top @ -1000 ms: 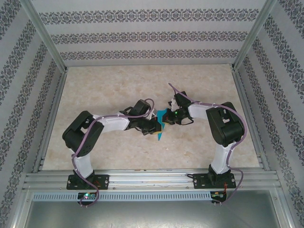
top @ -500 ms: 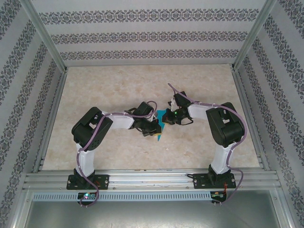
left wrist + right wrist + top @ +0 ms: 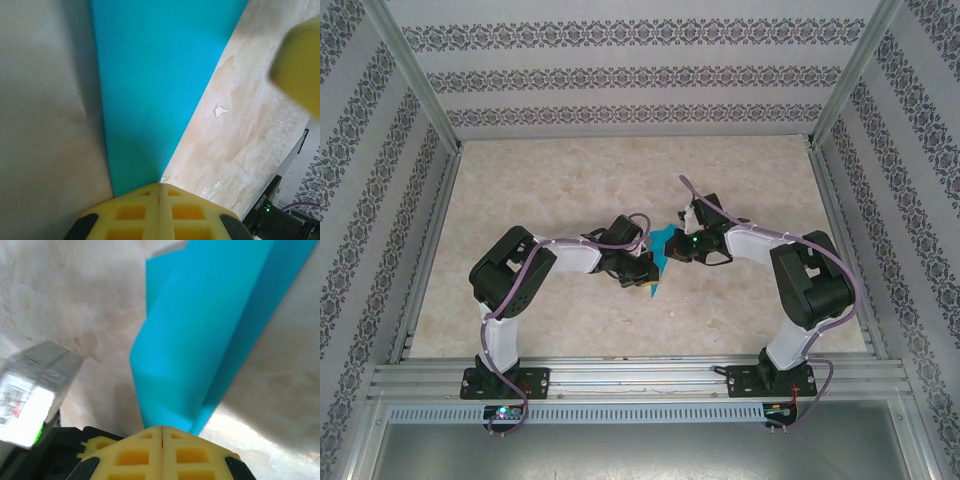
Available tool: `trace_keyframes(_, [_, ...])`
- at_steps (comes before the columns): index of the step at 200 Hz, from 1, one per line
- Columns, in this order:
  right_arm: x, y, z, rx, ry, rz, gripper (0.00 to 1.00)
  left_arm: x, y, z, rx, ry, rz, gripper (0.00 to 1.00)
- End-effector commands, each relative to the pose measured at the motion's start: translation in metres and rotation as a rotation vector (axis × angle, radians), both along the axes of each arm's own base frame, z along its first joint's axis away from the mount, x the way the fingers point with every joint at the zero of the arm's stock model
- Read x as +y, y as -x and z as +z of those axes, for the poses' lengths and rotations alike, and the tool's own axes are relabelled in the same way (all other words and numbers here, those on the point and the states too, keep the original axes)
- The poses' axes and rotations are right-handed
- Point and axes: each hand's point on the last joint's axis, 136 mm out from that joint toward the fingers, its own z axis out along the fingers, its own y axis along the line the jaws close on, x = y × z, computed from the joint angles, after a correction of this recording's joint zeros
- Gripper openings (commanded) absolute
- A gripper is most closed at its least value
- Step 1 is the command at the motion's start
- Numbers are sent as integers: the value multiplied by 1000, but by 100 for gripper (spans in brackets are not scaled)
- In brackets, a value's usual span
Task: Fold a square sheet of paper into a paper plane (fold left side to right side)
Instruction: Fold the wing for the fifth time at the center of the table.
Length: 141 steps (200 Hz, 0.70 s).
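The square sheet of paper [image 3: 660,258] is teal-blue and hangs lifted off the table between my two grippers, folded over into a narrow shape. My left gripper [image 3: 646,270] is shut on its lower corner. In the left wrist view the sheet [image 3: 150,75] fans up and away from the closed left gripper [image 3: 159,185]. My right gripper [image 3: 676,246] is shut on the opposite end. In the right wrist view the sheet [image 3: 200,330] curls over in a soft, uncreased bend, with a second layer behind, just above the closed right gripper [image 3: 162,429].
The beige marbled table [image 3: 570,180] spreads around the arms, walled by patterned panels and an aluminium frame [image 3: 620,375] along the near edge. A blurred yellow finger [image 3: 300,65] of the right gripper sits close in the left wrist view. Part of the left arm [image 3: 30,390] shows in the right wrist view.
The left arm's elbow swung right and up early in the second. The right arm's elbow has since moved outward to the right. Both grippers stay shut on the paper at the table's centre.
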Motion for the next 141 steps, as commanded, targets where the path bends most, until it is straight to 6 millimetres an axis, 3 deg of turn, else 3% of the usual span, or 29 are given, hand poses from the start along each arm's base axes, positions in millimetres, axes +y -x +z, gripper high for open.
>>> trace_keyframes(1, [9, 5, -4, -8, -30, 20, 0, 36, 26, -45, 88, -200, 17, 0])
trace_keyframes(74, [24, -2, -5, -28, -58, 52, 0, 37, 28, -48, 96, -209, 19, 0])
trace_keyframes(141, [9, -10, -31, -14, 34, 40, 0, 48, 35, -55, 133, -264, 45, 0])
